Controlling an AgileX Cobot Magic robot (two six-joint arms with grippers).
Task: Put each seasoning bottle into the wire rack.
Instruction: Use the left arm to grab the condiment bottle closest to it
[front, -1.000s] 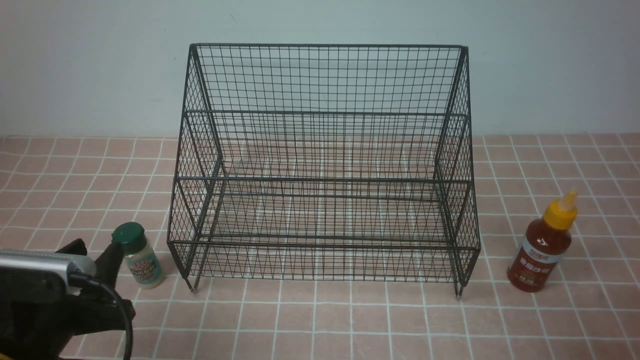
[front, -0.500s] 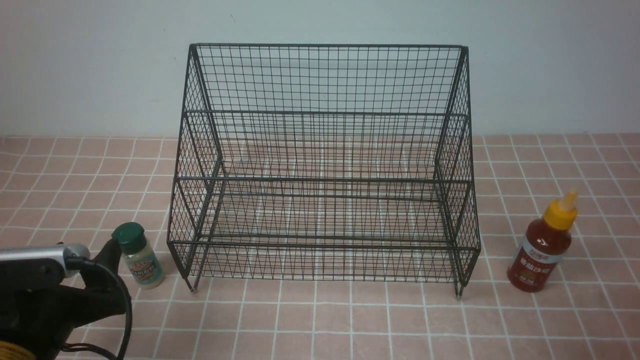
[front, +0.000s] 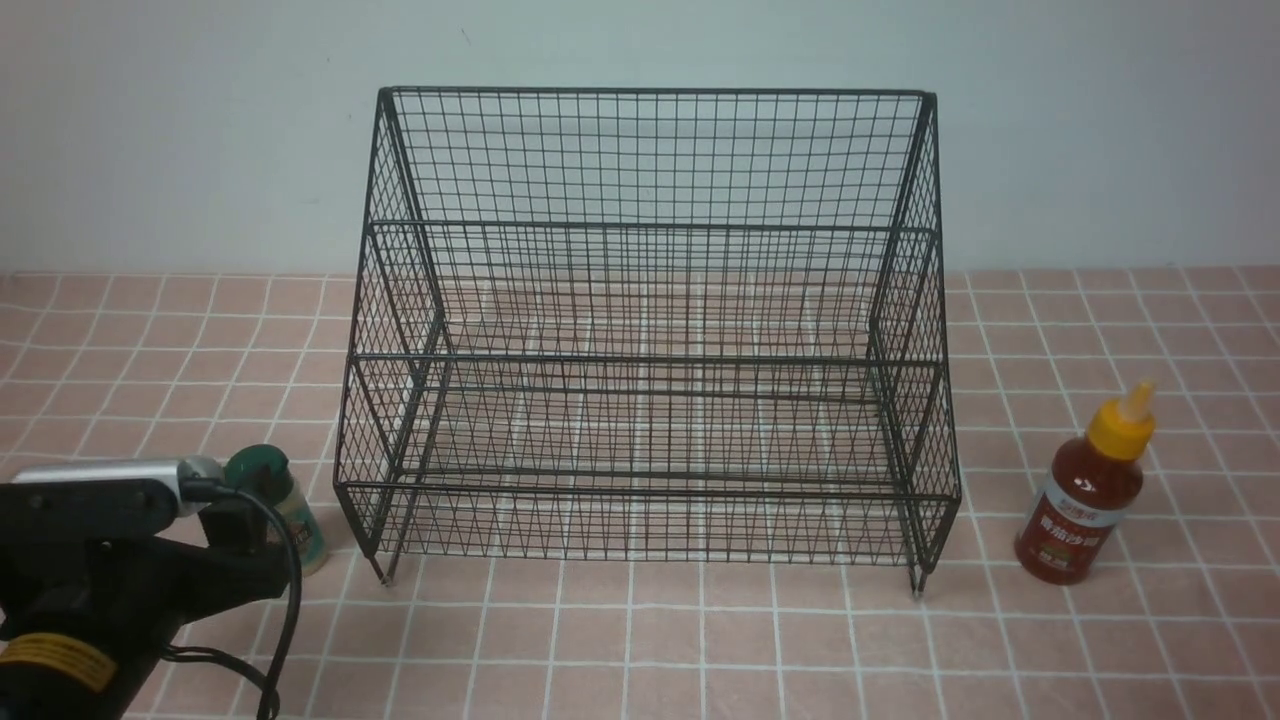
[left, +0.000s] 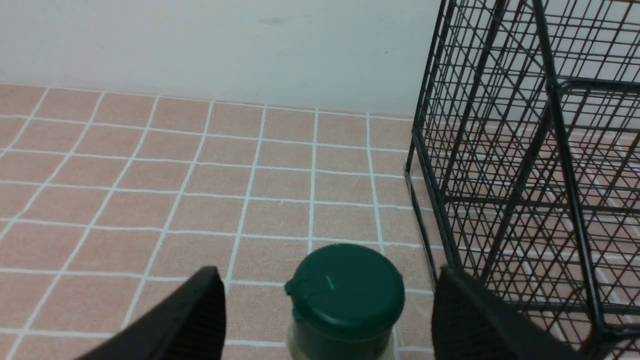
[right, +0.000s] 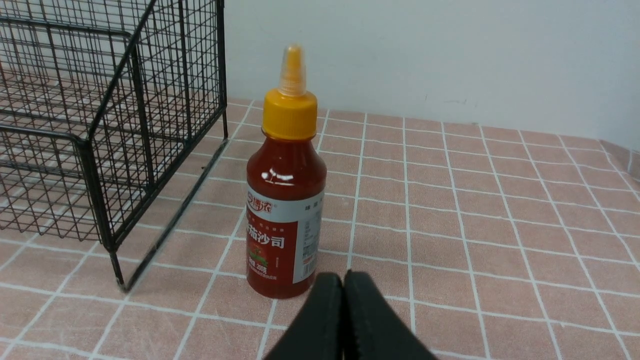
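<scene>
In the front view, your left pincer (front: 240, 515) sat low at the near left of the pink tiled table (front: 700, 640). It was right by the short clear shaker with the dark green cap (front: 262, 468). The shaker stood up straight, just beside the left front foot of the big black wire rack (front: 650, 92). The tall red sauce bottle with the yellow nozzle cap (front: 1085, 495) stood up straight on the table, to the right of the rack. Your right pincer did not show here. The rack had no bottle on any step.

In the left wrist view, the left pincer was wide open. Its two black fingers (left: 195, 320) stood one on each side of the shaker (left: 345, 295), not touching it. The shaker was straight ahead, between them. The rack wall was close to one finger, so I think that finger could catch the wire.

In the right wrist view, your right pincer (right: 344, 295) was shut tight with nothing in it. The red bottle stood near, straight ahead, just beside the rack's corner. So your left arm was the one for the shaker, and your right arm for the red bottle.
</scene>
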